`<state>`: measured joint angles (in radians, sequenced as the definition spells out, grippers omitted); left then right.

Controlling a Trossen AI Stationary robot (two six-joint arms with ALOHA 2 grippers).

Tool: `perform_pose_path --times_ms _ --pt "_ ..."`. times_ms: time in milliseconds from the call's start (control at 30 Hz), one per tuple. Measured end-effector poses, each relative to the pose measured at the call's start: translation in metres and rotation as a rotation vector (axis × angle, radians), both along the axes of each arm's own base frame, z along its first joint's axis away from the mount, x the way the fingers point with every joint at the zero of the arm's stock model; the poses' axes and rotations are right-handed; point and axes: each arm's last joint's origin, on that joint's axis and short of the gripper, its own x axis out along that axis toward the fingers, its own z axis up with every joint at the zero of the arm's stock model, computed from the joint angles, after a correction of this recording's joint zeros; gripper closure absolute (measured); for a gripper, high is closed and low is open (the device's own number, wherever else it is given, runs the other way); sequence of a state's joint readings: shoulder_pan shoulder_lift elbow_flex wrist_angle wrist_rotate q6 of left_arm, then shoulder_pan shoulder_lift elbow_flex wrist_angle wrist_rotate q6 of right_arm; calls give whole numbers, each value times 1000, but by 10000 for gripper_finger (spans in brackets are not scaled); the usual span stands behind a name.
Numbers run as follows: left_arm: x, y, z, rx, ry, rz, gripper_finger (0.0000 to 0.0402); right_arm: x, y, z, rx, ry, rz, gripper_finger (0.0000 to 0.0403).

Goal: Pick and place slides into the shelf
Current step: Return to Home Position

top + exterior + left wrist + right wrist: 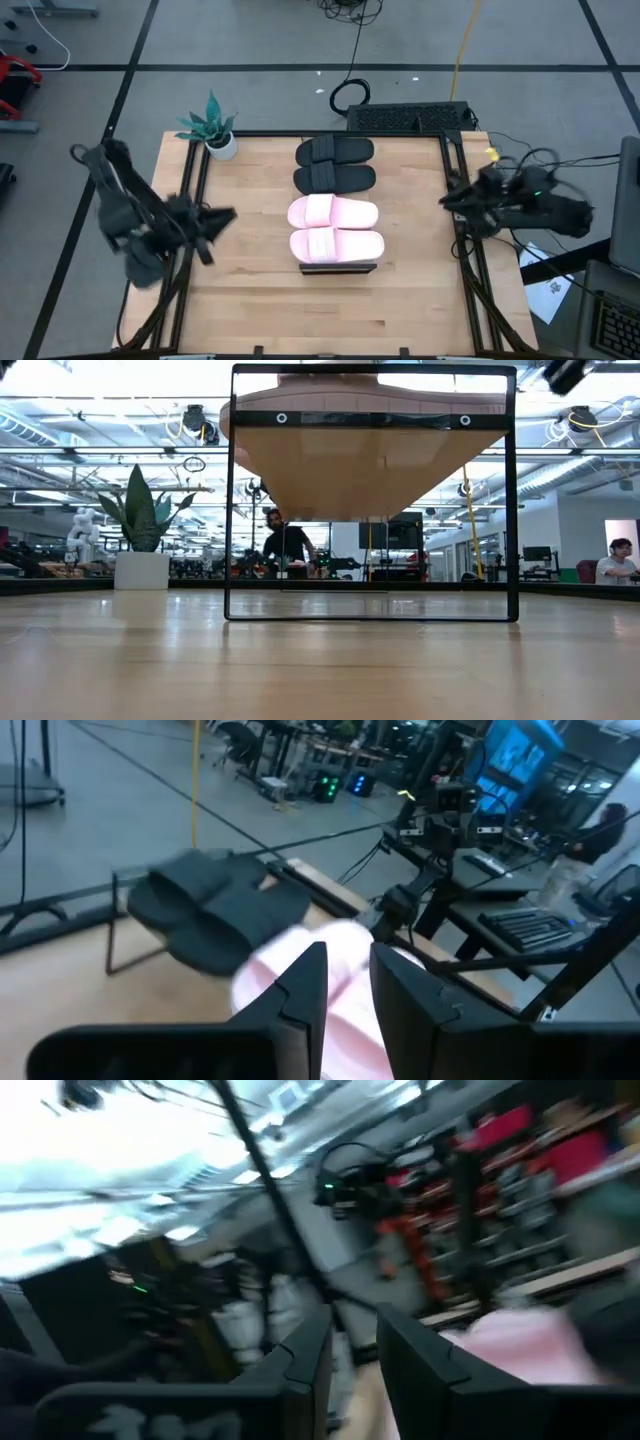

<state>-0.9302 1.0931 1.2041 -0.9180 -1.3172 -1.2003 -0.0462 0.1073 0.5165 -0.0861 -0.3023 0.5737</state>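
Black slides [334, 164] and pink slides [335, 228] sit in a row atop the shelf [338, 268]. Left gripper [222, 222] and right gripper [449, 200] hold nothing, fingers slightly parted.

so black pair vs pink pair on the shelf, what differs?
Colour: the black slides are matte black, the pink slides pale pink. Place: in the high view the black slides sit toward the far edge, nearer the plant; the pink slides sit toward the near end of the shelf. Shared: both pairs lie flat, side by side, straps up, in one row. Neither gripper touches them.
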Motion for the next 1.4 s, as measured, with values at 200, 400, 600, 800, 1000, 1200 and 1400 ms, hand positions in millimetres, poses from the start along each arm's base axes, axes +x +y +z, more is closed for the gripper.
perform_pose_path --times_ms 200,400,600,800,1000,1200,1400 --pt "-32 43 25 54 2 -49 325 -31 -5 72 -230 58 -257 330" --pt "-53 71 17 111 69 -58 325 -29 -8 105 -412 299 -341 330" --pt "-55 74 -36 93 78 18 325 13 -10 69 -455 571 -294 330" --pt "-46 61 -97 6 63 32 325 30 -13 40 -425 536 -347 330" --pt "-37 59 -139 -41 70 54 325 9 -15 34 -363 485 -426 330" --pt "-31 75 -149 -38 87 106 325 -14 -14 33 -329 445 -471 330" --pt "-14 96 -138 30 80 36 325 -21 -14 28 -320 484 -497 330"
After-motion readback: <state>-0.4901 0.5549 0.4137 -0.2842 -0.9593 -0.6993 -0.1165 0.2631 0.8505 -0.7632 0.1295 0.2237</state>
